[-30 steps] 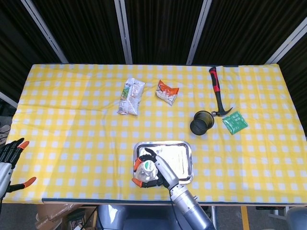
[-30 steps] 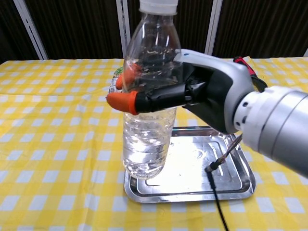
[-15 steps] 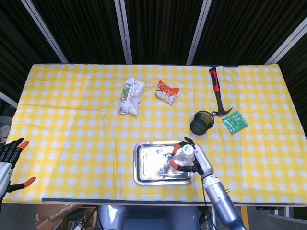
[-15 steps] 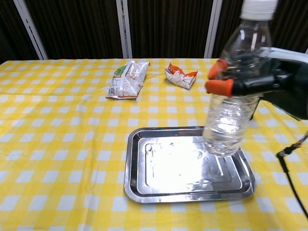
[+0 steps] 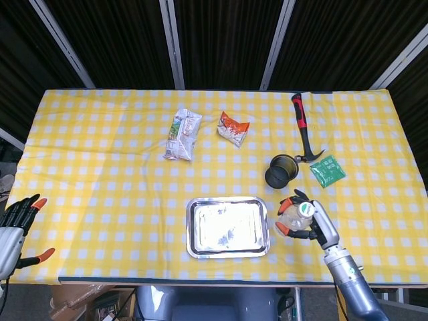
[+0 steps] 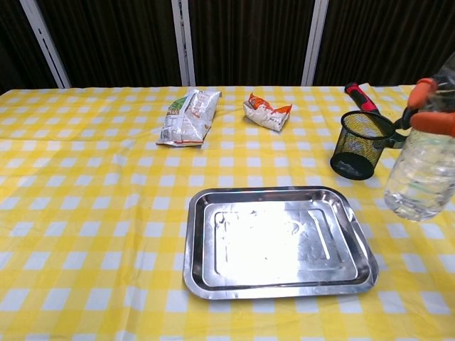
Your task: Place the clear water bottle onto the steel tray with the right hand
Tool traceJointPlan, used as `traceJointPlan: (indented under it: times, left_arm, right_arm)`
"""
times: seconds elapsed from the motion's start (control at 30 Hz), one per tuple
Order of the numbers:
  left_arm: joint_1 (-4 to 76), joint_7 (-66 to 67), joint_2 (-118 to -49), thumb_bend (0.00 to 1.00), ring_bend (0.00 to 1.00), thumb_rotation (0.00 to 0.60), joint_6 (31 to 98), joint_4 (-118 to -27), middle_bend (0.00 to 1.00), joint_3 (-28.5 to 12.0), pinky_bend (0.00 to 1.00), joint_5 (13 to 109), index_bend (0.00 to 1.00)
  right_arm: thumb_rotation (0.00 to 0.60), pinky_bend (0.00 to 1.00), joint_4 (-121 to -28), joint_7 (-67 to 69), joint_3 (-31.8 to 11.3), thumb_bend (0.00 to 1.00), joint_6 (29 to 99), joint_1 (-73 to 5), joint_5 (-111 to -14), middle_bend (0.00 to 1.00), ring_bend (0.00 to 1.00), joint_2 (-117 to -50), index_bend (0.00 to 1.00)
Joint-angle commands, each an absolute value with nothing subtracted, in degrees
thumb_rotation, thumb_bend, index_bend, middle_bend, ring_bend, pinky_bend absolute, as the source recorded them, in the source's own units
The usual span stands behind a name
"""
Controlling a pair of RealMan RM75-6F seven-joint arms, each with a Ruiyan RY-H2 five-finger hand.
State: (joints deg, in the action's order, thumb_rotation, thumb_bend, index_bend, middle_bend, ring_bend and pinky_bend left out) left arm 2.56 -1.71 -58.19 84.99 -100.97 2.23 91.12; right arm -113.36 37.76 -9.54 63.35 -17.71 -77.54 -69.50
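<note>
Clear plastic, the water bottle [image 5: 294,215] stands roughly upright in the air, cap up and long axis near vertical, held off to the right of the steel tray [image 5: 227,227] rather than over it. In the chest view its base hangs above the yellow checked table [image 5: 100,167], clear of the tray's right rim.

Just behind the bottle sits a black mesh cup [image 5: 281,170], with a red-and-black hammer [image 5: 304,130] and a small green packet [image 5: 328,170] further back and to the right. A white snack bag [image 5: 182,134] and an orange one [image 5: 233,128] lie well apart from the tray, toward the far side. Nothing lies in the tray.

Orange-tipped fingers [image 6: 434,122] of the right hand [image 5: 313,224] wrap round the bottle's upper body, gripping it, the forearm reaching in from the near right edge. At the near left corner the left hand [image 5: 15,227] hangs off the table's edge, fingers spread and holding nothing.
</note>
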Motion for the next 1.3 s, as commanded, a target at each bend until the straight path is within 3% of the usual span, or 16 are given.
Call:
traceJointPlan:
  times: [0.03, 0.4, 0.6, 0.77, 1.3]
  left_arm:
    - [2.61, -2.11, -58.08, 0.19, 0.00, 0.600, 85.01, -100.91, 0.00, 2.25, 0.00, 91.27, 0.04]
    - [2.86, -5.16, -57.19, 0.19, 0.00, 0.600, 85.03, -100.12, 0.00, 2.38, 0.00, 91.89, 0.04]
    - [2.75, -6.82, -56.68, 0.19, 0.00, 0.600, 85.51, -99.75, 0.00, 2.33, 0.00, 91.98, 0.04]
    - [2.70, -7.40, -56.50, 0.19, 0.00, 0.600, 85.70, -99.55, 0.00, 2.27, 0.00, 91.89, 0.04]
    - [2.92, -2.90, -57.87, 0.19, 0.00, 0.600, 84.57, -100.68, 0.00, 2.51, 0.00, 91.50, 0.04]
  right_arm:
    - [0.600, 0.00, -114.61, 31.95, -9.58, 0.88, 61.25, -20.59, -76.44, 0.68, 0.32, -75.05, 0.86]
    - [0.600, 0.00, -117.28, 9.78, -12.29, 0.88, 61.87, -28.71, -67.21, 0.68, 0.32, -94.96, 0.86]
    - [0.600, 0.00, -116.46, 3.79, -13.64, 0.88, 64.36, -30.20, -62.50, 0.68, 0.32, -99.88, 0.86]
    - [0.600, 0.00, -116.19, 5.18, -13.82, 0.88, 65.67, -28.33, -61.48, 0.68, 0.32, -96.94, 0.86]
    - [0.600, 0.00, -111.66, 31.75, -12.14, 0.88, 64.40, -16.18, -71.16, 0.68, 0.32, -71.07, 0.86]
